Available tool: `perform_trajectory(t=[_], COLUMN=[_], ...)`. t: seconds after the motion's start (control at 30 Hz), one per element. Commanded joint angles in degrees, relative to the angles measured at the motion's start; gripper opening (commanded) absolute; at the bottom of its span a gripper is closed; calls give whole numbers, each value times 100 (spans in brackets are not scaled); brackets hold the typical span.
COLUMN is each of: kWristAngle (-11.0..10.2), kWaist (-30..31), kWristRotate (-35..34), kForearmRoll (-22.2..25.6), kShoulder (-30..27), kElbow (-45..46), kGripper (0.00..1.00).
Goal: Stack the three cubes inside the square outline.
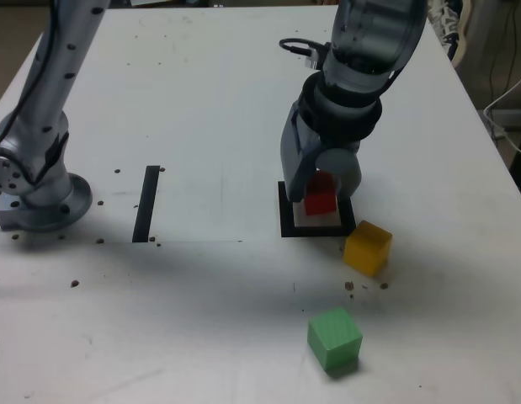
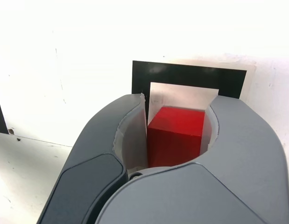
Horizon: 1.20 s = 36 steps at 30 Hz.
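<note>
Red cube (image 2: 176,135) sits between the 2 fingers of the gripper (image 1: 321,187), over the white centre of the square outline (image 1: 287,220); matte, rigid and sharp-edged, probably light, so it should take a firm pinch on 2 opposite flat faces without deforming or slipping. In the wrist view both pads are right by opposite cube faces, but I cannot tell whether the grip is closed on it or just released. Yellow cube (image 1: 367,247) lies just outside the outline's corner, green cube (image 1: 334,338) nearer the camera, both free for a top-down side pinch.
</note>
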<state>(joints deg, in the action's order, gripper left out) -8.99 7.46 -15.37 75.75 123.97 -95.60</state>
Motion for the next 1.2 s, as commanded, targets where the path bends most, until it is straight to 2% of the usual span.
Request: perform_trajectory(t=[0.0, 0.17, 0.23, 0.3, 0.73, 0.97, 1.17], kWristAngle=[-9, -3, -20, -50, -308, -499, -501], kWaist=[10, 10, 10, 10, 49, 171, 492], kWristRotate=[23, 94, 109, 116, 122, 148, 224], kForearmRoll=[39, 55, 55, 56, 249, 303, 466], kShoulder=[36, 27, 22, 18, -74, -477, -763], kElbow=[-16, -2, 3, 3, 12, 163, 76], kGripper=[38, 81, 91, 97, 99, 99, 99])
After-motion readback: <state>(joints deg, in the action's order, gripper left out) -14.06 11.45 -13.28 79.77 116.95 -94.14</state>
